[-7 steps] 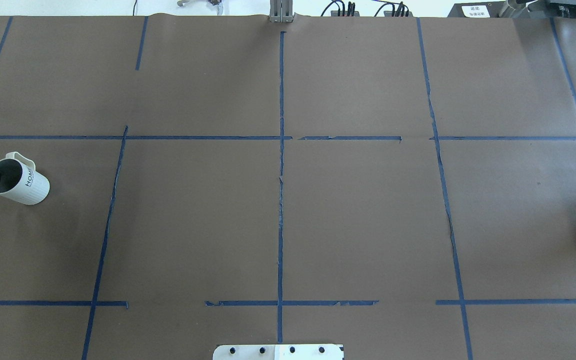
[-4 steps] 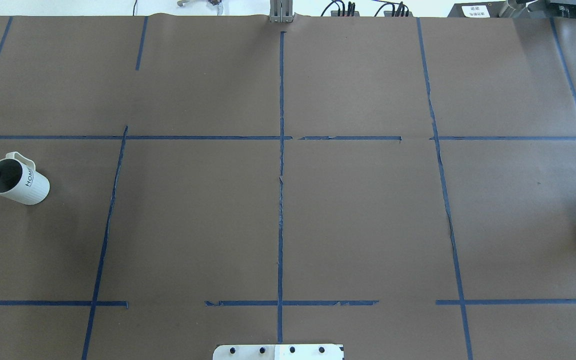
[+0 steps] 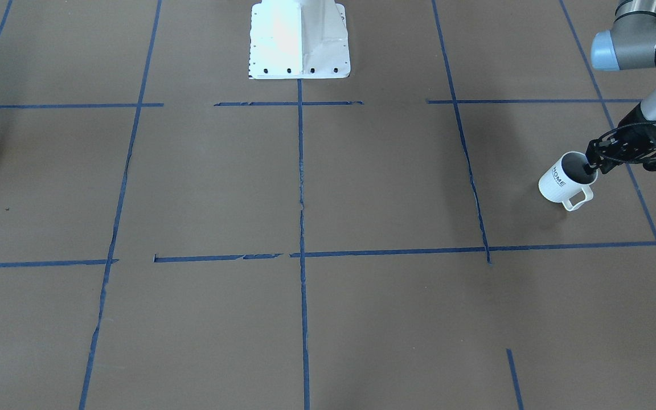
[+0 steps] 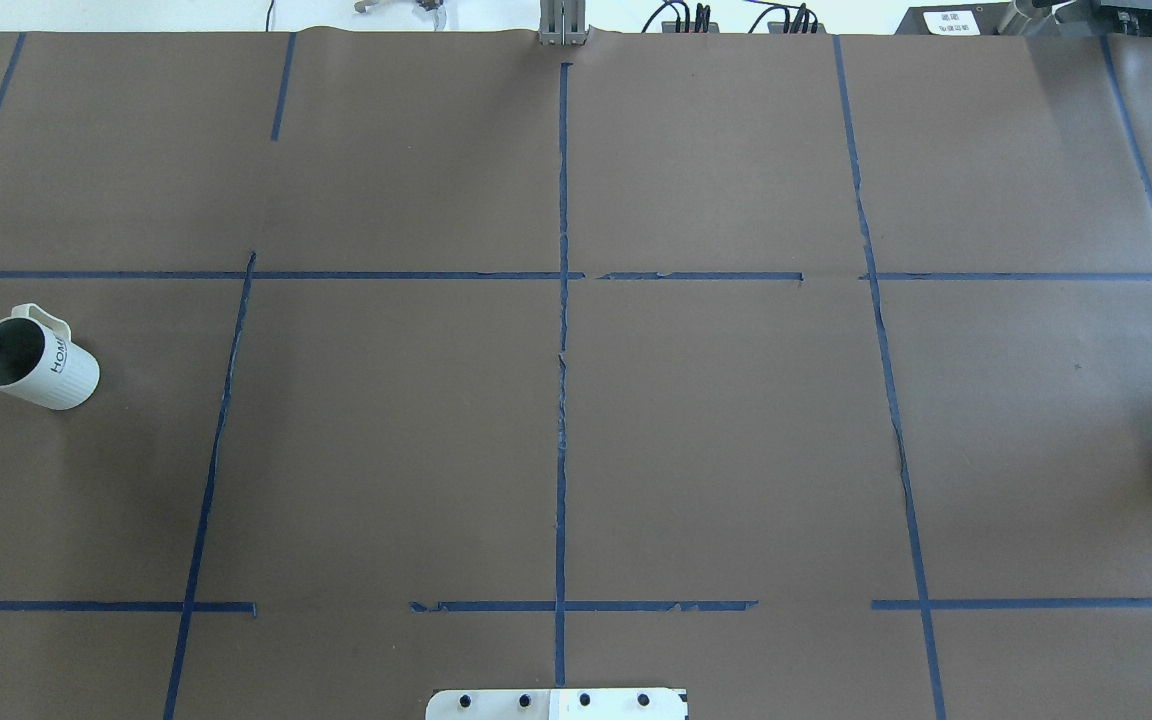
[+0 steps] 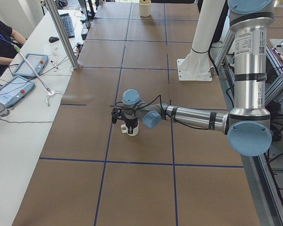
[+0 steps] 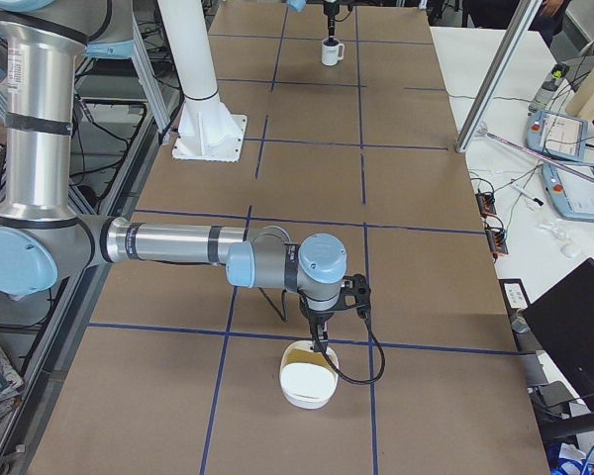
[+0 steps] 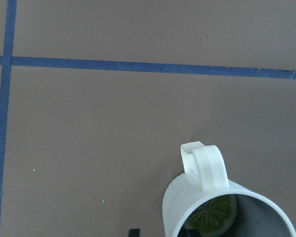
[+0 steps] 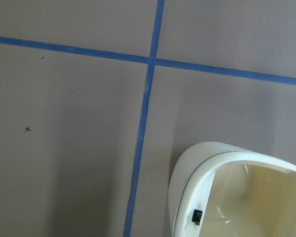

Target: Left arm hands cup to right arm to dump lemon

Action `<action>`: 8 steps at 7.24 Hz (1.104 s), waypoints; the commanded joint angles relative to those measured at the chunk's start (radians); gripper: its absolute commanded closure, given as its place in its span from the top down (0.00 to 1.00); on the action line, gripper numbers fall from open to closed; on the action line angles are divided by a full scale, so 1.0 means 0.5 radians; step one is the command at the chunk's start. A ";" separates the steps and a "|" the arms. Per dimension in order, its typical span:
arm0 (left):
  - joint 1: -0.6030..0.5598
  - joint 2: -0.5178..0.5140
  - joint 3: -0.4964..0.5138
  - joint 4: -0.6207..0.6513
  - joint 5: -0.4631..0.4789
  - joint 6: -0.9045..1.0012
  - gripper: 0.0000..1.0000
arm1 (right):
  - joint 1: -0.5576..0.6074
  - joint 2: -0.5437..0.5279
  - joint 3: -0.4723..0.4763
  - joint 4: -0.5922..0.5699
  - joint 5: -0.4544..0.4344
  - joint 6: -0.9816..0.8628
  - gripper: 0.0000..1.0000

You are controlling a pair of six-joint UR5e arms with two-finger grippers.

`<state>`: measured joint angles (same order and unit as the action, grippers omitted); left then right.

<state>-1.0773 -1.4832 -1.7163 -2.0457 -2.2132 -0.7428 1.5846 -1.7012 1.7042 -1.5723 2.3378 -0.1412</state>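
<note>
The left gripper (image 3: 594, 164) is reaching down onto the rim of the cup (image 3: 561, 183), with one black finger dipping just inside the mouth on the side nearest the arm. Whether the fingers are pinching the wall or merely straddling it cannot be told, as the tips are too small and dark. In the left wrist view only a sliver of black is showing at the bottom edge, beside the mug.

The cup is standing on the table (image 4: 716, 430) near its left end, off-white with a grey inside. Its squarish handle is pointing away from the robot and its "HOME" lettering is facing the table's middle. The lemon (image 7: 212, 215) is lying inside the cup, a yellow-green slice low against the wall below the handle.

The left arm (image 5: 193, 117) is stretching out low and nearly level from its base to the mug.

At the table's other end, the right gripper (image 6: 317, 341) is hanging over a cream bowl (image 6: 307, 381), pointing down; its opening cannot be judged. The right arm (image 6: 168, 242) is likewise lying out level. Blue tape lines (image 4: 563, 400) are dividing the brown paper covering into squares.
</note>
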 commanded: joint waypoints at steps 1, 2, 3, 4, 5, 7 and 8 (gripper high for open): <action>0.032 -0.003 0.003 -0.001 0.002 0.004 0.43 | 0.000 0.000 0.000 0.000 0.000 0.000 1.00; 0.041 0.000 0.006 0.002 0.002 0.004 0.43 | 0.000 0.000 0.000 0.000 0.000 0.000 1.00; 0.041 0.000 0.006 0.002 -0.001 0.004 0.20 | 0.000 0.000 0.000 0.000 0.000 0.000 1.00; 0.038 0.000 0.003 -0.001 -0.001 0.007 0.00 | 0.000 0.000 0.000 0.000 0.000 0.000 1.00; 0.032 0.024 -0.025 0.017 -0.001 0.004 0.00 | 0.000 0.000 0.000 0.000 -0.003 -0.003 1.00; 0.001 0.040 -0.101 0.075 -0.007 0.007 0.00 | 0.000 0.003 0.009 0.006 0.006 -0.015 1.00; -0.042 0.006 -0.199 0.233 -0.068 0.004 0.00 | 0.000 0.006 0.030 0.021 0.009 -0.006 1.00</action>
<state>-1.0778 -1.4689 -1.7681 -1.9990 -2.2229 -0.7398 1.5846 -1.6995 1.7100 -1.5682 2.3400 -0.1466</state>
